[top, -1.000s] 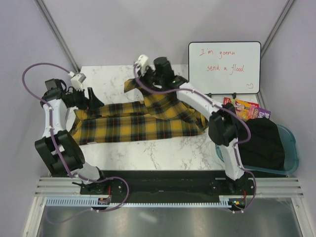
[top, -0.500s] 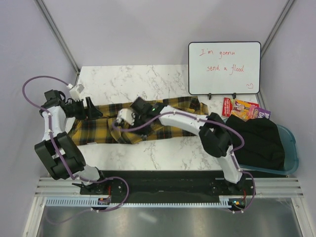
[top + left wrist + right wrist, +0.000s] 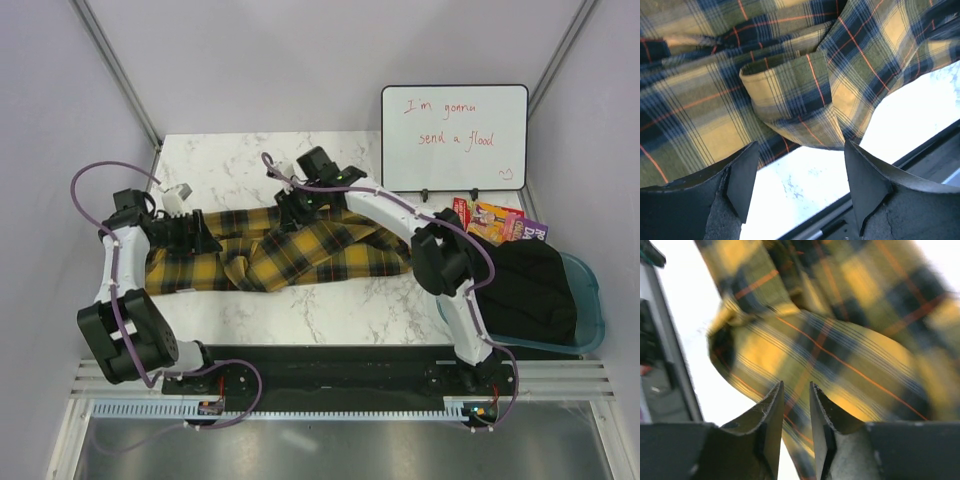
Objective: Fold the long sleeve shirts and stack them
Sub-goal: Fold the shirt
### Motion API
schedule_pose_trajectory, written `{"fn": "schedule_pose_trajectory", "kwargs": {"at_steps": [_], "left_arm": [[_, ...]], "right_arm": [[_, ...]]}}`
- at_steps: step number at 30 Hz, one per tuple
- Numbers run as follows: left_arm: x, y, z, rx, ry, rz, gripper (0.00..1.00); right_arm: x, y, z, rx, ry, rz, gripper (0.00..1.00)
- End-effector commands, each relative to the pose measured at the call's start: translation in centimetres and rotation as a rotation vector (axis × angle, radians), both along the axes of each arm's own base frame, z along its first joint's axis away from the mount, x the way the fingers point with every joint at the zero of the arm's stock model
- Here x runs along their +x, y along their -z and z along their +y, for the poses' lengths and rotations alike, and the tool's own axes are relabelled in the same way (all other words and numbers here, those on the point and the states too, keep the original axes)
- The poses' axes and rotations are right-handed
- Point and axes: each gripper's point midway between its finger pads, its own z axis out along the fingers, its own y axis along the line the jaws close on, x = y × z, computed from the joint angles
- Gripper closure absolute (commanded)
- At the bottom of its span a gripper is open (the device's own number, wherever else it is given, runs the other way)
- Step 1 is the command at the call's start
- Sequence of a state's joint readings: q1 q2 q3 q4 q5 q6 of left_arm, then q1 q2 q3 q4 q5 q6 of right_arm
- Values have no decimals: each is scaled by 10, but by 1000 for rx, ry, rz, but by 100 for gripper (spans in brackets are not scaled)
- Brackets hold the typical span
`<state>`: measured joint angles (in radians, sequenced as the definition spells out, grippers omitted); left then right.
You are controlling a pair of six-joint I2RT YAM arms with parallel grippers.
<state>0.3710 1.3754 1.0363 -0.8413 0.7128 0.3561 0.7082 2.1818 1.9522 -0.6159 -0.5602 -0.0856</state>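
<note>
A white marble table [image 3: 300, 150] fills the top view, and the plaid long sleeve shirt [image 3: 320, 255] lies rumpled across its centre, left to right. Folding looks barely begun. The left pincer [image 3: 799, 150] gapes wide and empty, a sleeve cuff [image 3: 785, 85] just beyond its tips, which its wrist view shows. The right pincer [image 3: 795, 387] is nearly closed before blurred plaid; whether it pinches cloth I cannot tell. The next move probably calls for a firm hold on the cloth to spread it flat

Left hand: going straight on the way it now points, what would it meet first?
Probably the plaid shirt, its folded cuff lying just ahead of the open left hand; depth is unclear.
</note>
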Motion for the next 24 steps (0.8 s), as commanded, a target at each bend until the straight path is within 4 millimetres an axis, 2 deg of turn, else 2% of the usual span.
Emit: {"fn": "schedule_pose_trajectory", "kwargs": {"at_steps": [1, 2, 4, 5, 7, 8, 9, 13, 14, 15, 16, 17, 21, 24], "left_arm": [[-15, 2, -10, -143, -63, 134, 24], [-16, 1, -15, -190, -61, 157, 24], [-20, 5, -22, -247, -62, 209, 21], [-19, 7, -20, -247, -78, 223, 21], [-15, 10, -15, -257, -108, 243, 21], [-15, 11, -14, -280, -131, 261, 21], [-14, 11, -8, -298, -157, 267, 21], [-13, 15, 3, -360, -211, 303, 18], [-10, 13, 3, -397, -199, 300, 18], [-10, 13, 5, -410, -205, 306, 17], [-11, 14, 5, -421, -207, 321, 16], [-11, 18, 7, -417, -199, 332, 16], [-13, 27, 22, -430, -244, 364, 15], [-17, 29, 25, -410, -232, 378, 15]], "right_arm": [[-20, 3, 58, 174, 6, 221, 68], [-24, 13, 66, 170, 2, 232, 69], [-25, 18, 79, 192, 20, 253, 70], [-30, 32, 85, 178, 25, 275, 71], [-33, 38, 96, 199, 22, 290, 71], [-43, 44, 103, 198, 20, 326, 71], [-46, 43, 108, 208, 16, 328, 71], [-63, 14, 140, 320, -31, 296, 66], [-78, 6, 150, 334, -68, 274, 64], [-83, 1, 156, 342, -85, 252, 62], [-90, 0, 159, 340, -103, 241, 61], [-106, 2, 165, 333, -138, 233, 59], [-135, 19, 166, 281, -228, 182, 57], [-137, 24, 162, 261, -223, 170, 56]]}}
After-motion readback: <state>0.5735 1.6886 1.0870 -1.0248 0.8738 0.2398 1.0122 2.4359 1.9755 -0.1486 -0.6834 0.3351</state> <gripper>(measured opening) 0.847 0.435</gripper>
